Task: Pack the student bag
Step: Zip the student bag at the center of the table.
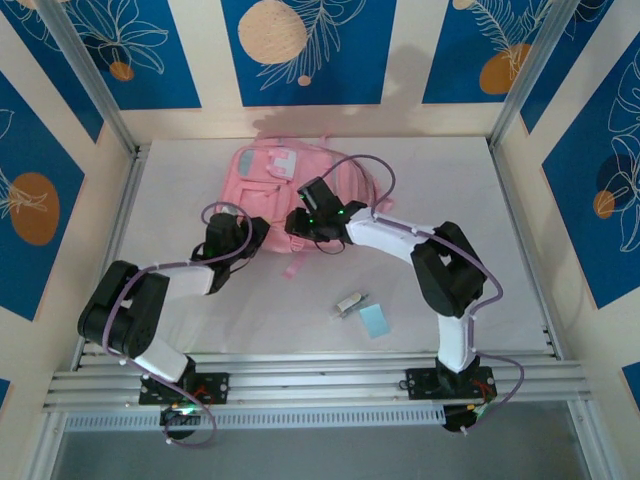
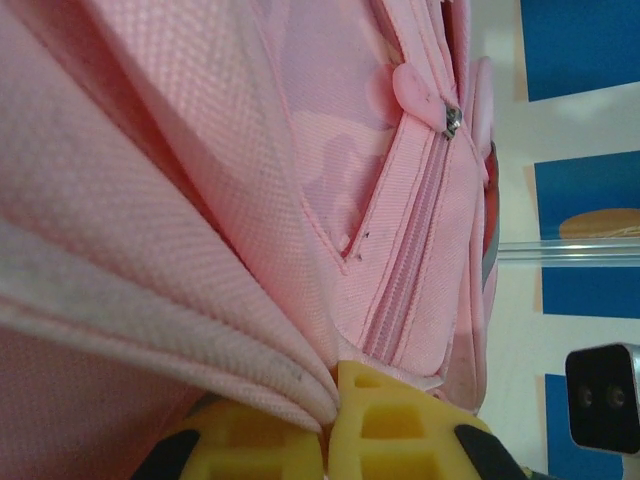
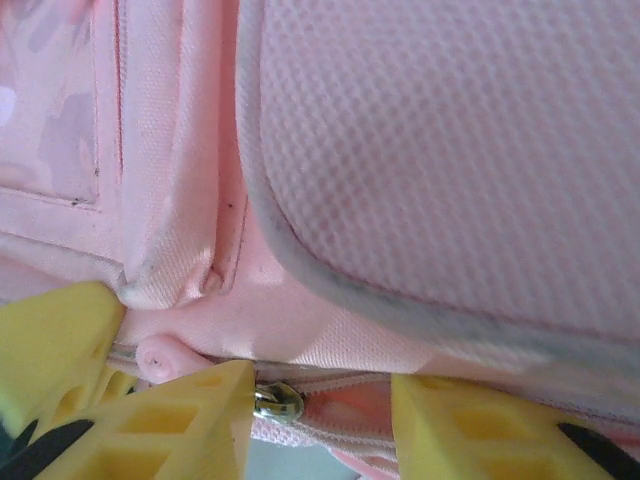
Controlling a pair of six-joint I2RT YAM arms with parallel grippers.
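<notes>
The student bag (image 3: 430, 150) lies close against the lens. A padded, waffle-textured pink panel edged with grey trim (image 3: 330, 285) takes the upper right, and a flatter seamed panel with a faint mottled print sits at the left. Along the bottom edge the right gripper (image 3: 320, 390) has its yellow fingers (image 3: 170, 425) standing apart against the bag's zip line. A silver zip slider (image 3: 277, 402) sits in the gap, touching the finger on the picture's left, with a rolled pink tab (image 3: 160, 358) just above that finger.

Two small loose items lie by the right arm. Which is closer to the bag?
The small white-and-grey item, not the flat light-blue square. It lies left of the square, on the side toward the student bag.
</notes>
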